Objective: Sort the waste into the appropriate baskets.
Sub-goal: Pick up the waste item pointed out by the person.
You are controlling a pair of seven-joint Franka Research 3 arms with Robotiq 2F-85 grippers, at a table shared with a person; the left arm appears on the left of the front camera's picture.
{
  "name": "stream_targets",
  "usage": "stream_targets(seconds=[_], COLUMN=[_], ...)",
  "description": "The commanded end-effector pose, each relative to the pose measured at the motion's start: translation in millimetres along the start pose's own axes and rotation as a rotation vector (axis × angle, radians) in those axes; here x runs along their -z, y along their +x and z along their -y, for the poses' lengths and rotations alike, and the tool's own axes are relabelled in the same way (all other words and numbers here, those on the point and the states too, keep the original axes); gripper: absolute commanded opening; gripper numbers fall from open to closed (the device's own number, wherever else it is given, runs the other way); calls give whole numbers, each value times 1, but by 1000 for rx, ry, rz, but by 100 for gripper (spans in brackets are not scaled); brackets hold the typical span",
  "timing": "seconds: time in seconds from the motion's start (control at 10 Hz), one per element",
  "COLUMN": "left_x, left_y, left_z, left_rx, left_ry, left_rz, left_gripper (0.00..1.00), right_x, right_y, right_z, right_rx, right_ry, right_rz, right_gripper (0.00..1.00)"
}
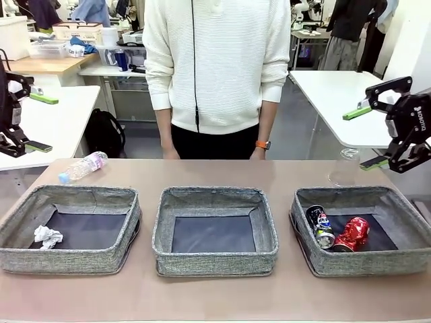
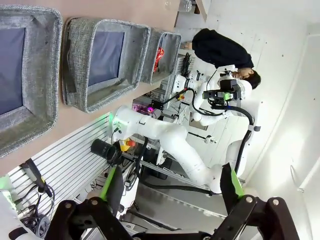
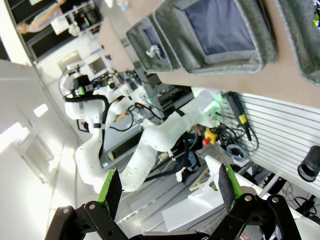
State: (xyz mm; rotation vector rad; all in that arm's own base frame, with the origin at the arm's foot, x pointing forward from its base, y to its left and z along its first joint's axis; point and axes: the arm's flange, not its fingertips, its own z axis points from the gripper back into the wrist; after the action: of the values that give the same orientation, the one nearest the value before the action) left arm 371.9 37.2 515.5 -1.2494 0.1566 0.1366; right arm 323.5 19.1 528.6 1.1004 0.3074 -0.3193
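Note:
Three grey woven baskets stand in a row. The left basket holds a crumpled white paper ball. The middle basket has a bare dark bottom. In the right basket lie a dark printed can and a crushed red can. A pink-labelled, blue-capped bottle lies on the table behind the left basket. A clear cup stands behind the right basket. My left gripper hangs open off the table's left side, and my right gripper hangs open off its right side. Both hold nothing.
A person in a white sweater stands at the far edge, hands low by the table. The left wrist view has its own gripper below the row of baskets and the red can. From the right gripper, the paper ball shows.

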Motion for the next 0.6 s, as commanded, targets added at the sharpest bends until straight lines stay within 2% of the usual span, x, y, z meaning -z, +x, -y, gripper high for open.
stream_targets(seconds=[0.0,0.5], left_x=[0,0], left_y=[1,1], left_z=[-1,-1], left_rx=[22,22], left_ry=[-10,-10], left_rz=[5,5], left_gripper=[100,100], right_x=[-1,-1], right_y=[-2,-2], right_z=[-5,-5], right_rx=[18,18], right_ry=[14,14], right_rz=[-5,-5], right_gripper=[100,100])
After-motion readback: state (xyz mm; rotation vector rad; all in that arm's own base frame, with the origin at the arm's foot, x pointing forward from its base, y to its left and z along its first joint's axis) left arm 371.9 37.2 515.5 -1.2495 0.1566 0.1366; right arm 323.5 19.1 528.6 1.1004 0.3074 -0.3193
